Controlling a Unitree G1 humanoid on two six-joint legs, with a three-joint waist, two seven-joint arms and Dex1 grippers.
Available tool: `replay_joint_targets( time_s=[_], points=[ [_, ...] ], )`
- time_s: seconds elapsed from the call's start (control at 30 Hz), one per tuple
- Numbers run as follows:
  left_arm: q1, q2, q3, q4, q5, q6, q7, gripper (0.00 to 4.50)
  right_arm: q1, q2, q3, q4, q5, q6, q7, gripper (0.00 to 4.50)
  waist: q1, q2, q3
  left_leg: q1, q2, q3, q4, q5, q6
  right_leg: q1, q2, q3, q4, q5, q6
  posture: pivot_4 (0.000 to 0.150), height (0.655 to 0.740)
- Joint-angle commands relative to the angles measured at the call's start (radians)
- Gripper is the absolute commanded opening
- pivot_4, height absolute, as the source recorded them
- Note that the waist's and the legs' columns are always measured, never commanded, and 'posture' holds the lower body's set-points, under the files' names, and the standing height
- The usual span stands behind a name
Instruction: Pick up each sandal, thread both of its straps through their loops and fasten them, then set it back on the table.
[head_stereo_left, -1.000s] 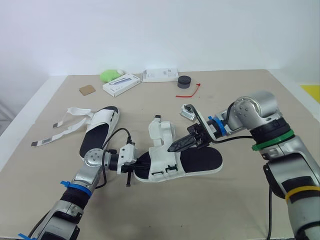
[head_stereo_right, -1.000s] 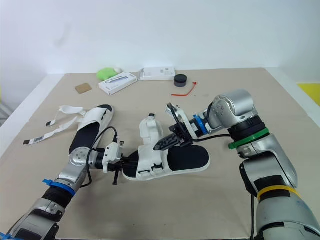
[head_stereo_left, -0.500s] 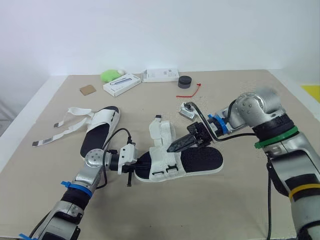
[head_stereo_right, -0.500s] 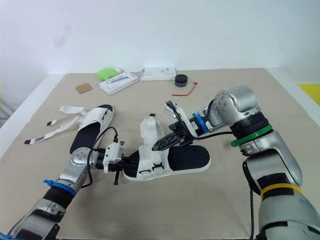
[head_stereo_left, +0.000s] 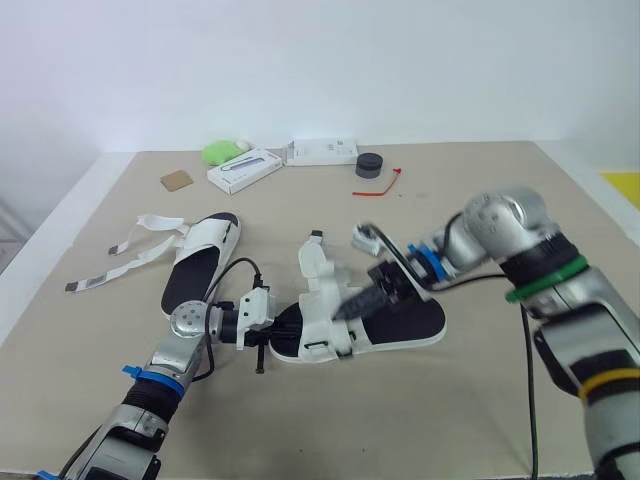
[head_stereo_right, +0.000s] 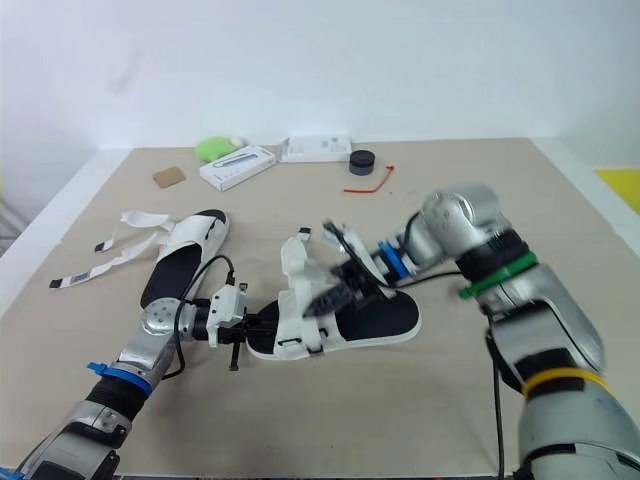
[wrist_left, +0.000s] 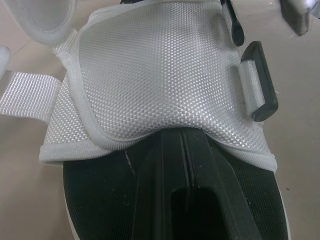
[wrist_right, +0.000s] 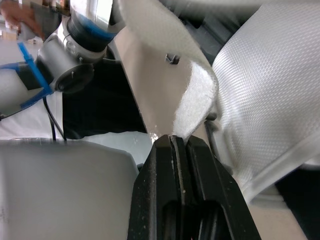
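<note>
White woven sandal lies on the counter; right end effector pinches its strap, left end effector narrow at its end.

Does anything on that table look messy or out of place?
Yes: the left sandal has its two straps unfastened, sprawled loose across the table. The middle sandal has a strap sticking up, unfastened too.

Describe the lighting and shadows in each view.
Left eye view: even, diffuse light; the white-and-black sandal on the beige table casts only a faint soft shadow. Left wrist view: its woven white upper is evenly lit, without glare. Right wrist view: its white strap is brightly lit.
</note>
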Motion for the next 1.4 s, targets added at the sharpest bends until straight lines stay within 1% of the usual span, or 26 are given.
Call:
replay_joint_targets(
  time_s=[0.03,0.2,0.33,0.5,0.83,0.93,1.07,1.4],
  points=[
    [0.118,0.037,-0.13,0.184,0.162,0.086,-0.012,0.0,-0.038,0.006,-0.032,-0.002,-0.016,0.001,0.016,0.01,0.0,-0.004,-0.003,0.0,0.0,0.0,0.0,0.0,0.0,0.0,0.0,0.0,0.0,0.0,0.0,0.15,0.74],
    [0.121,0.039,-0.13,0.179,0.162,0.088,-0.017,0.0,-0.031,0.021,-0.036,0.001,-0.023,0.001,0.021,0.01,0.001,-0.003,-0.003,0.0,0.001,-0.002,-0.001,-0.001,0.0,0.0,0.001,-0.001,0.0,0.0,0.001,0.15,0.74],
    [0.122,0.042,-0.13,0.173,0.162,0.091,-0.017,0.0,0.017,-0.001,-0.006,-0.056,0.005,0.001,0.018,0.01,0.001,-0.004,-0.003,0.0,0.001,-0.002,-0.001,-0.001,0.0,0.0,0.001,-0.001,0.0,-0.001,-0.002,0.15,0.74],
    [0.127,0.046,-0.129,0.158,0.159,0.099,-0.018,0.0,0.053,-0.025,0.009,-0.098,0.038,0.001,0.004,0.01,0.0,-0.003,-0.003,-0.001,0.001,-0.002,-0.001,-0.001,0.0,0.0,0.001,-0.001,0.0,-0.001,0.0,0.15,0.74],
    [0.132,0.047,-0.131,0.153,0.158,0.104,-0.018,0.0,0.067,-0.039,0.013,-0.096,0.04,0.001,-0.01,0.01,0.0,-0.003,-0.003,-0.001,0.001,-0.002,-0.001,-0.002,0.001,0.0,0.001,-0.001,0.0,-0.001,0.001,0.15,0.74],
    [0.134,0.043,-0.131,0.151,0.158,0.105,-0.015,0.0,0.084,-0.052,0.032,-0.115,0.01,0.001,-0.011,0.01,0.0,-0.004,-0.003,-0.001,0.001,-0.002,-0.001,-0.002,0.001,0.0,0.001,-0.001,0.0,-0.001,0.001,0.15,0.74],
    [0.136,0.041,-0.131,0.155,0.157,0.103,-0.013,0.0,0.106,-0.059,0.043,-0.117,-0.109,0.001,-0.008,0.01,0.0,-0.004,-0.003,-0.001,0.001,-0.002,-0.001,-0.002,0.001,0.0,0.001,-0.001,0.0,-0.002,0.0,0.15,0.74],
    [0.137,0.041,-0.127,0.172,0.158,0.093,-0.008,0.0,0.082,-0.034,0.047,-0.122,-0.279,-0.024,0.108,0.01,0.0,-0.003,-0.003,-0.001,0.001,-0.002,-0.001,-0.002,0.001,0.0,0.001,-0.001,0.0,-0.002,0.001,0.15,0.74]
  ],
)
